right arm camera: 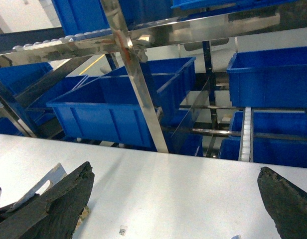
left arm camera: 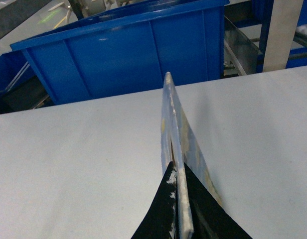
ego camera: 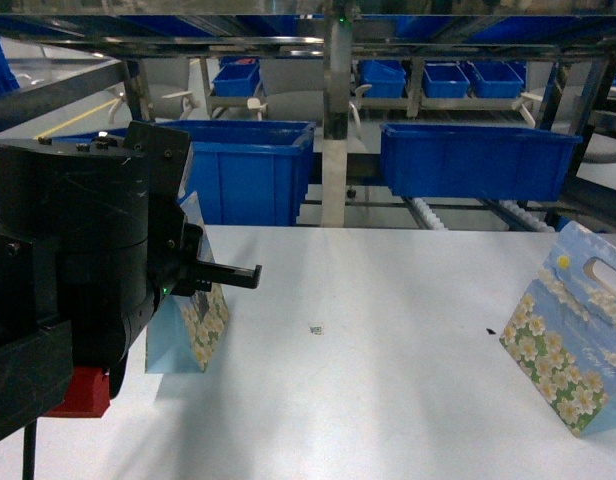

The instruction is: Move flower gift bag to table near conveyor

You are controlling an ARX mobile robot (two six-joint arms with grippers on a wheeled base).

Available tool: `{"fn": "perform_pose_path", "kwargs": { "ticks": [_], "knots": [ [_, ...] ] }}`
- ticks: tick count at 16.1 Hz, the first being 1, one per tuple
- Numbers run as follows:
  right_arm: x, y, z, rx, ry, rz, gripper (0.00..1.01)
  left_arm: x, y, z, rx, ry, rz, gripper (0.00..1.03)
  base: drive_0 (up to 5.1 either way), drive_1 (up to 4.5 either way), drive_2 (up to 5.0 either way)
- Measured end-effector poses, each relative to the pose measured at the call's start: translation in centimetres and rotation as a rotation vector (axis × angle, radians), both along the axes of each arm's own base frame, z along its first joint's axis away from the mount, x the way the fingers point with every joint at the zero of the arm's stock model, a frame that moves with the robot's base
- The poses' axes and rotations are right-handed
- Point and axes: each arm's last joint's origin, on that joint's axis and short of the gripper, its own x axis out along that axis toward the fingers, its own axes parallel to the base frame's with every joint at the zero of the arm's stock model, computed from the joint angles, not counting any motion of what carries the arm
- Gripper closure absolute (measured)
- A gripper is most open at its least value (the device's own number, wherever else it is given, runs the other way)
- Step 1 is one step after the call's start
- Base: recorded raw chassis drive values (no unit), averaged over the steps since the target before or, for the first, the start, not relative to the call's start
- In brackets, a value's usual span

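Left hand (left arm camera: 179,209) clamped on top edge of flower gift bag (left arm camera: 181,149), bag upright on surface (ego camera: 388,340), long axis toward conveyor (ego camera: 428,213). Right hand (right arm camera: 173,209) wide open, holding nothing.

Dim, bluish light; soft shadows fall forward on the table (ego camera: 388,340). Steel rails (right arm camera: 128,55) glint. Near tool fingers (right arm camera: 59,199) blur.

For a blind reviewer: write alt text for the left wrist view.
The left gripper has its black jaws shut on the top edge of a flower gift bag, seen edge-on and standing on the white table. Behind the table's far edge sits a large blue plastic bin.
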Motion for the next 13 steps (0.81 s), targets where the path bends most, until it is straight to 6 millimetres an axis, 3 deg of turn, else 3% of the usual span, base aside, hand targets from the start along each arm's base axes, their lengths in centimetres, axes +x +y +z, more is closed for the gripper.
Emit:
{"fn": "perform_pose_path", "kwargs": {
  "ticks": [2,3,4,6,9,10,12,13],
  "knots": [
    [0.0,0.0,0.0,0.000,0.000,0.000,0.03,-0.6,0.7,-1.3,0.000,0.013,0.014,0.99,0.0,0.00,0.0],
    [0.0,0.0,0.0,0.000,0.000,0.000,0.03,-0.8,1.1,-1.8,0.007,0.034,0.022,0.63,0.0,0.00,0.0],
    [0.0,0.0,0.0,0.000,0.000,0.000,0.03,-1.0,1.7,0.1,0.037,0.001,0.091,0.27,0.0,0.00,0.0],
    [0.0,0.0,0.0,0.000,0.000,0.000,0.03,-0.9,1.9,4.7,0.017,-0.116,0.118,0.04,0.0,0.00,0.0],
    [0.0,0.0,0.0,0.000,0.000,0.000,0.03,-3.3,0.8,10.5,-0.078,-0.252,0.059,0.05,0.0,0.00,0.0],
    [0.0,0.0,0.0,0.000,0.000,0.001,0.03,-3.6,0.6,11.6,-0.105,-0.292,0.049,0.05,0.0,0.00,0.0],
    [0.0,0.0,0.0,-0.003,-0.010,-0.011,0.03,-3.4,0.8,10.8,-0.095,-0.261,0.055,0.05,0.0,0.00,0.0],
    [-0.5,0.5,-0.3,-0.087,-0.145,-0.154,0.15,-4.0,1.8,10.5,-0.154,-0.296,-0.033,0.17,0.0,0.00,0.0]
  ]
}}
